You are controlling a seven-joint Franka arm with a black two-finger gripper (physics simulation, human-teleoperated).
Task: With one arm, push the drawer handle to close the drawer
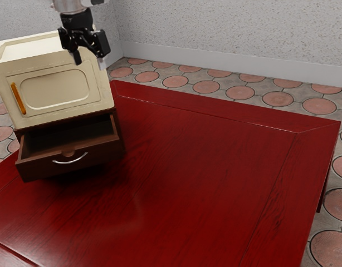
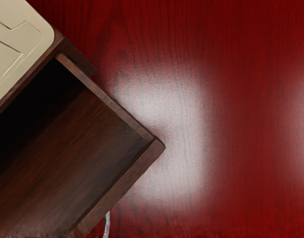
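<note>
gripper (image 1: 89, 63) spread, empty, held high, likely to clear cabinet (image 1: 55, 90); drawer (image 1: 37, 169) juts out, handle (image 1: 71, 162) outward for pushing.

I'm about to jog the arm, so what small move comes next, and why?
I'd probably shift the gripper out past the drawer's front before lowering it. The drawer stands open, its handle is on the outer face, and the gripper hangs above handle height, not yet in front of it.
</note>
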